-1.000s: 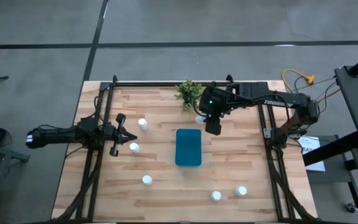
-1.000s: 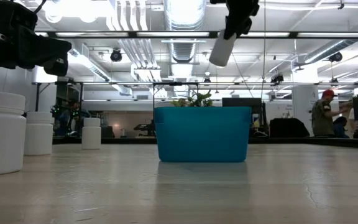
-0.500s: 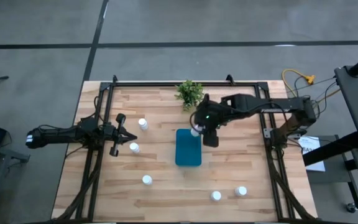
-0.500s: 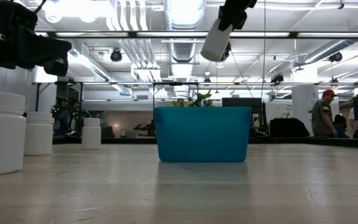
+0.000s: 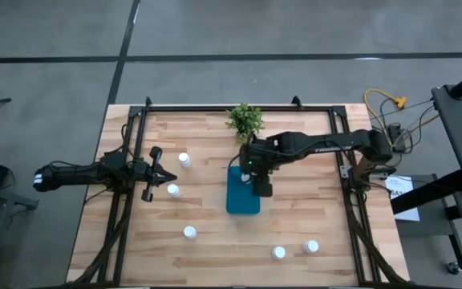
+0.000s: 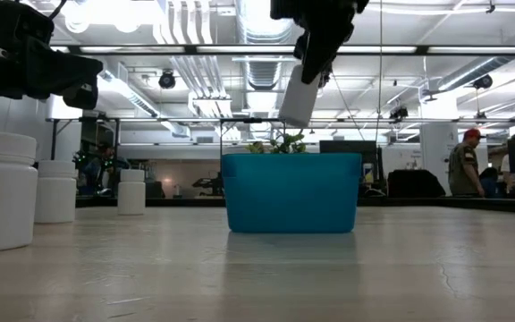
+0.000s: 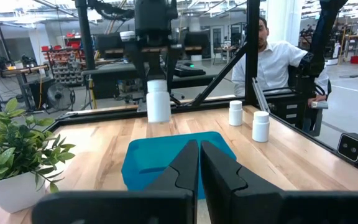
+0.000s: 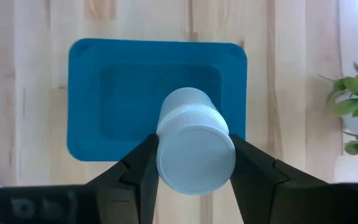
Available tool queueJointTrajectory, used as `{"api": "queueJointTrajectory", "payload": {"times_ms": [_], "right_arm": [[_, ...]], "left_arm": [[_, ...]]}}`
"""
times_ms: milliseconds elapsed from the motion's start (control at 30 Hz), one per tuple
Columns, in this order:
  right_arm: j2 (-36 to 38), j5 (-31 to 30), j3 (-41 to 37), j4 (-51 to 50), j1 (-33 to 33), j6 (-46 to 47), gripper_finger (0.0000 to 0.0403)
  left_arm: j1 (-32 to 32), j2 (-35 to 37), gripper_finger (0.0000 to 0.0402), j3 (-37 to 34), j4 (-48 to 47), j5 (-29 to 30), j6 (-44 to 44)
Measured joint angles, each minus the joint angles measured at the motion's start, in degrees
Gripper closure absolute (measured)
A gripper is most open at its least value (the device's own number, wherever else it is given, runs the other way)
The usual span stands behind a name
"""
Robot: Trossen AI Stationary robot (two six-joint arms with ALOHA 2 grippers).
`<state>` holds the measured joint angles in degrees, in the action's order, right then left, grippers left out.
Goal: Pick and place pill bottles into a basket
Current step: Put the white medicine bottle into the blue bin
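Over the teal basket (image 5: pixel 242 191), the right gripper (image 8: pixel 193 165) has its fingers (image 8: pixel 140 168) clamped on a pill bottle (image 8: pixel 195 147) hanging above the opening. The left gripper (image 7: pixel 199 163) waits near the bench's left edge, fingers closed together.

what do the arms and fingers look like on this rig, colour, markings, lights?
Both arms are dark, near-black, slim jointed links. The right arm carries pale lettering along its forearm and a small green light near the wrist. Right gripper has broad, dark, wedge-shaped fingers. Left gripper has matching dark fingers, tapering to narrow tips. Loose dark cables show on both arms.
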<state>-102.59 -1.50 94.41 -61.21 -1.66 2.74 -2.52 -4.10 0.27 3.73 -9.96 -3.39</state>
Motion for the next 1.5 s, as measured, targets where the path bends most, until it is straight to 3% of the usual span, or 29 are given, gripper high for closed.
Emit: {"api": "queueJointTrajectory", "payload": {"times_ms": [800, 1500], "right_arm": [[-11.6, -0.2, -0.3, -0.4, 3.0, -4.8, 0.0255], [-12.5, -1.9, -2.1, -0.1, 3.5, -5.4, 0.0254]], "left_arm": [[0.0, 0.0, 0.0402, 0.0, 0.0, 0.0, 0.0], [0.0, -0.1, 0.0402, 0.0, 0.0, 0.0, 0.0]]}}
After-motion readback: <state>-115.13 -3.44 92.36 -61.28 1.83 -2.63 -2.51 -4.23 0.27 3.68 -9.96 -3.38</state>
